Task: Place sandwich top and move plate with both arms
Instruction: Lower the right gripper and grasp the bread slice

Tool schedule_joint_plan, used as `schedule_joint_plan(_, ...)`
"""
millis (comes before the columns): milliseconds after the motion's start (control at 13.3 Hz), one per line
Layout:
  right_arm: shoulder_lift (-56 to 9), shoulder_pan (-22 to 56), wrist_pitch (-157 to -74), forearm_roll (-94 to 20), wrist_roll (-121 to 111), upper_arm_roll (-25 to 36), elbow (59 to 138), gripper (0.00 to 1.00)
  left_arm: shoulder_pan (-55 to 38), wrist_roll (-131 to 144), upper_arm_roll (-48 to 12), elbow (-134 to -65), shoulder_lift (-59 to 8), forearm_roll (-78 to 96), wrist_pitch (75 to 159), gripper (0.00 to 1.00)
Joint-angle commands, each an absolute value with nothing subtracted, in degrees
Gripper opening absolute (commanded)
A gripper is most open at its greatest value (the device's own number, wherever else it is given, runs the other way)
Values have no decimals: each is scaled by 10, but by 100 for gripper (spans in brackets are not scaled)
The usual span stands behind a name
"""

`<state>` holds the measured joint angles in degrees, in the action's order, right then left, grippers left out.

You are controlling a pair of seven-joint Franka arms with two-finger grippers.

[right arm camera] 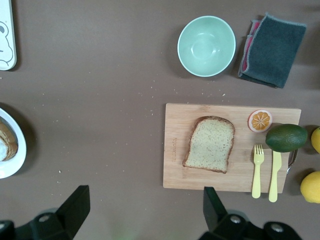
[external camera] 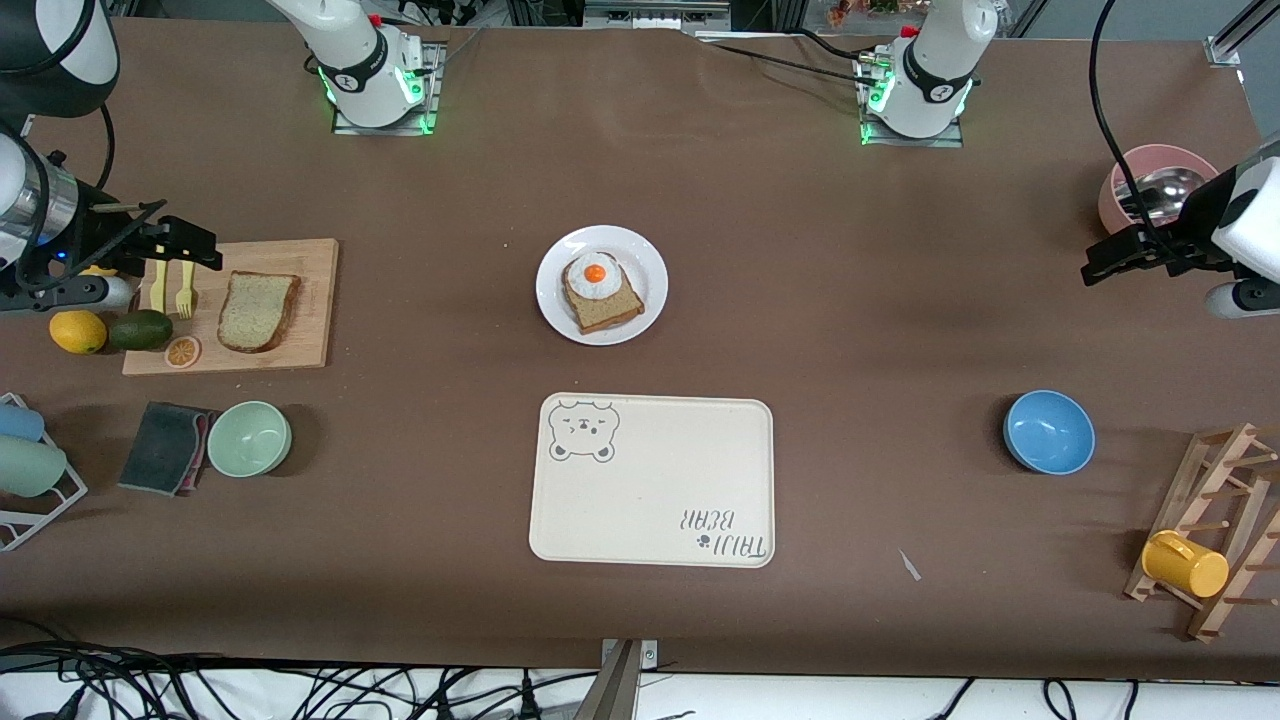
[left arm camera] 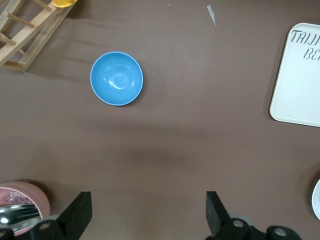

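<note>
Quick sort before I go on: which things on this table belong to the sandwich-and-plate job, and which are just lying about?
Job:
- sandwich top on the cutting board
- plate carrying the egg-topped slice
- right gripper, open, above the board
- left gripper, open, beside the pink bowl

Lying about:
- bear tray
- blue bowl
- green bowl
- cloth
- avocado
- yellow mug

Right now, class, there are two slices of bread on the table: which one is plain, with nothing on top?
The plain speckled bread slice lying on the wooden cutting board; the other slice, on the round white plate, carries a fried egg.
</note>
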<state>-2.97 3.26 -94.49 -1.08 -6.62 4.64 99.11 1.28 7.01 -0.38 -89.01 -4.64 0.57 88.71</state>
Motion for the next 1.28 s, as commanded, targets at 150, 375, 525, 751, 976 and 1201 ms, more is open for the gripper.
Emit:
schedule_joint_plan(150,-56,59,-945,62,-40,44,987,100,15,55,1,-881,-52,22,885,100)
schedule_joint_plan(375,-78,77,-967,133,16,43,1023,100,15,55,1,-881,-52,22,885,100)
schedule_joint_plan(525,-79,82,-1003,135,61,44,1072,100,15,55,1,-882,-52,22,885,100)
schedule_joint_plan(751,-87,83,-1101,197,110,44,1167,99,16,55,2,-882,-51,29,885,100)
schedule_joint_plan(976,-102,83,-1198,250,170,45,1243,91,15,55,1,-882,-51,31,884,100)
schedule_joint_plan(1201,-149,79,-1286,299,222,50,1276,78,16,55,1,-882,-49,30,885,100)
